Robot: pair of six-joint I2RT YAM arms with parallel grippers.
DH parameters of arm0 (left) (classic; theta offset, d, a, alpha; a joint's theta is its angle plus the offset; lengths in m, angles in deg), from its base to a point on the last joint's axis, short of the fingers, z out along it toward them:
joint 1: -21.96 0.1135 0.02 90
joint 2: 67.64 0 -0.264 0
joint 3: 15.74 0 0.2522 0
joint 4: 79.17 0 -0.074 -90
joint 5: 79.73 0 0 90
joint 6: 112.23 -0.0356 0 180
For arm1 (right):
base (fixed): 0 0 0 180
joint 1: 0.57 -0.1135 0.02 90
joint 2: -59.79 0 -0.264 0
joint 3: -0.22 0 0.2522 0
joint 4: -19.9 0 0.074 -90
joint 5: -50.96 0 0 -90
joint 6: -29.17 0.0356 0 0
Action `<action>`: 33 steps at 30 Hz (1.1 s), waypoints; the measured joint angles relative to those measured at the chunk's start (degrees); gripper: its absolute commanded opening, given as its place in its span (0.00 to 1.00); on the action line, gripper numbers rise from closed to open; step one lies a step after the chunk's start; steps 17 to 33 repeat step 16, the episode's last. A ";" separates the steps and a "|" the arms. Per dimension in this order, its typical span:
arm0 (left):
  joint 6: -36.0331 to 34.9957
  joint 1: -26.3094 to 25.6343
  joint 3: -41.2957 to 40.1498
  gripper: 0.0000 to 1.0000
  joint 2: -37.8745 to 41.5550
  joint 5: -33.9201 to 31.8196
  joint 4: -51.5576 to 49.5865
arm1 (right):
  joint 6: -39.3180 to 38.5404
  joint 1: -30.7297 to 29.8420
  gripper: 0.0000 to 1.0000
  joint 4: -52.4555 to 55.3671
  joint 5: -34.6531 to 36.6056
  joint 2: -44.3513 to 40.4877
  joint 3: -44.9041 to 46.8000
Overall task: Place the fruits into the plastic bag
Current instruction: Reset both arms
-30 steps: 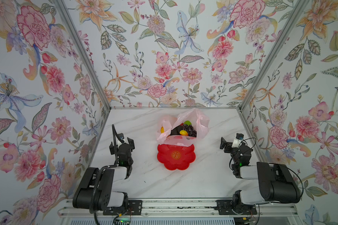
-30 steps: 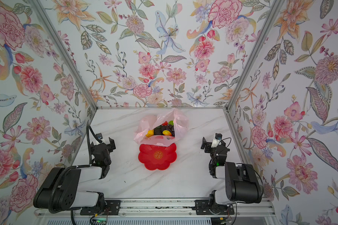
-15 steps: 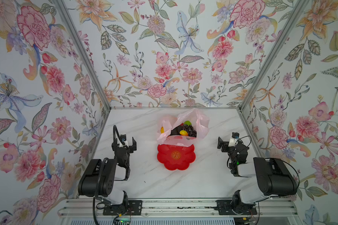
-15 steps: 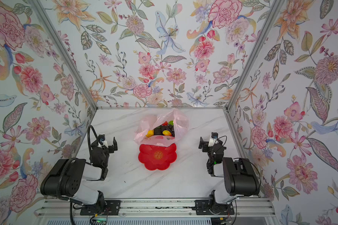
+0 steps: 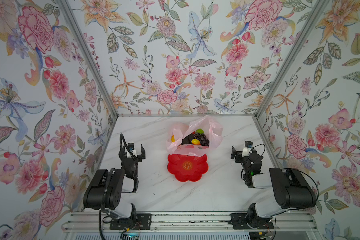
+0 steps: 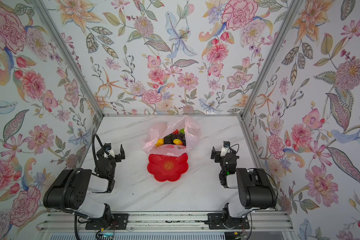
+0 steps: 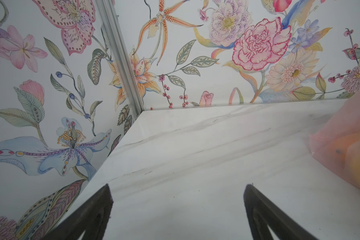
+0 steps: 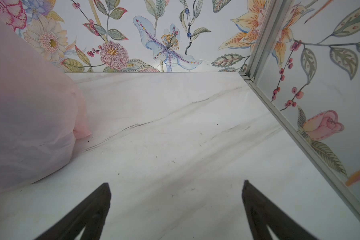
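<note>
Three walls (image 5: 175, 62), papered w/ a large floral print in pink, orange & blue, are seen round the tabletop (image 5: 175, 195). They are joined at the far corners by bare metal posts (image 5: 87, 62). The tabletop is finished in white marble-look w/ thin grey veins; small dark specks are seen on it in the wrist views. A metal rail (image 5: 185, 221) is fixed along the near edge, w/ both arm bases bolted to it. The plastic bag (image 5: 215, 133) is set at centre, toward the back wall, mouth open, w/ the fruits (image 5: 197, 138) inside. Its near flap is lapped over the far rim of a red flower-shaped plate (image 5: 187, 168). The left hand (image 5: 136, 152) & right hand (image 5: 239, 153) are held open, gripping nothing, well apart from the bag on either side.
</note>
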 measured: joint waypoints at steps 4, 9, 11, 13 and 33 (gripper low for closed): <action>0.00 0.00 0.00 0.99 0.00 0.00 0.09 | -0.37 -0.11 0.99 0.20 0.50 0.00 0.00; 0.00 0.00 0.00 0.99 0.00 0.00 0.11 | -0.37 -0.11 0.99 0.44 0.63 0.00 -0.02; 0.00 0.00 0.00 0.99 0.02 0.00 0.11 | -0.37 -0.11 0.99 0.48 0.66 0.00 -0.02; 0.00 0.00 0.00 0.99 0.00 0.00 0.11 | -0.37 -0.11 0.99 0.55 0.63 0.00 -0.07; 0.00 0.00 0.00 0.99 0.00 0.00 0.11 | -0.37 -0.11 0.99 0.66 0.63 0.00 -0.35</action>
